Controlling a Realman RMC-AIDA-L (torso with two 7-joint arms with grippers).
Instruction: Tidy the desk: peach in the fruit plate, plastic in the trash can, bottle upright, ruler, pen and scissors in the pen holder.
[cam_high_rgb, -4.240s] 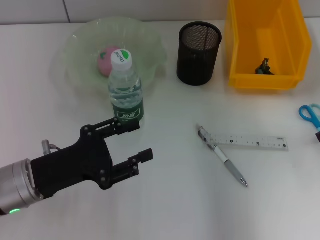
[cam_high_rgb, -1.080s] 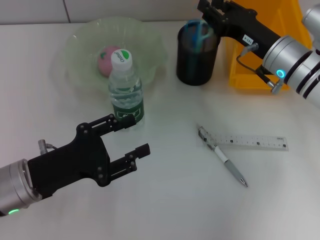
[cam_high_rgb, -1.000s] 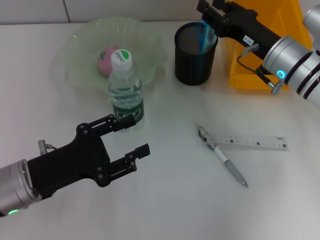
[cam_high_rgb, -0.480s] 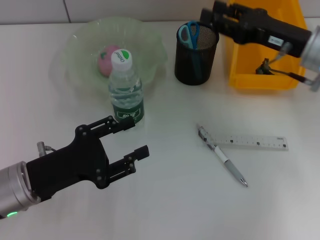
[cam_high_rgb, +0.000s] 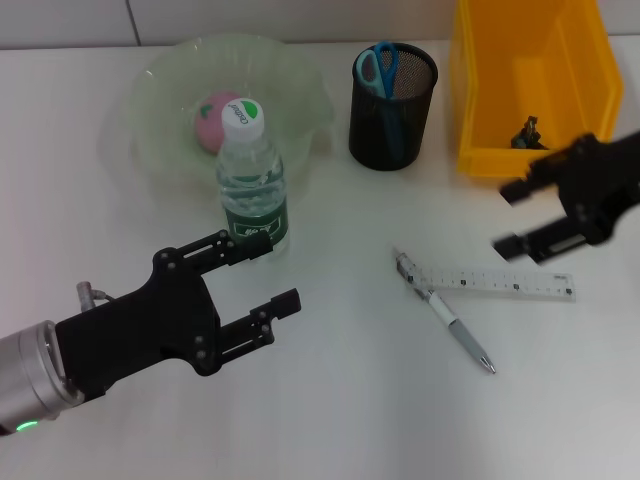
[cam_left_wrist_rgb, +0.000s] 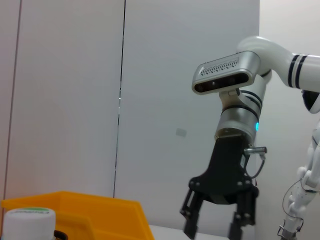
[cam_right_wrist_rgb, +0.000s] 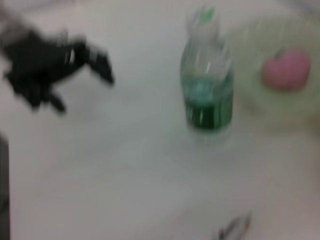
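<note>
Scissors (cam_high_rgb: 379, 62) in pen holder (cam_high_rgb: 392, 110); right gripper (cam_high_rgb: 527, 216) spread, empty, above ruler (cam_high_rgb: 505, 282); left gripper (cam_high_rgb: 262, 279) spread, beside bottle (cam_high_rgb: 251, 182)

The head camera looks steeply down on the desk (cam_high_rgb: 330, 400). The left wrist camera faces level across it toward the right gripper (cam_left_wrist_rgb: 217, 227). The right wrist camera looks back, sharing the bottle (cam_right_wrist_rgb: 206, 87) and left gripper (cam_right_wrist_rgb: 82, 62).

Table (cam_high_rgb: 350, 400): white, matte, plain; fills nearly the whole head view.
Wall (cam_high_rgb: 60, 20): pale grey band along the table's far edge.
Seam (cam_high_rgb: 131, 20): dark, slanted line crossing that band.
Wall panels (cam_left_wrist_rgb: 65, 100): pale grey, flat, divided by thin vertical joints; seen in the left wrist view.
Mark (cam_left_wrist_rgb: 181, 132): small grey patch on one panel.
</note>
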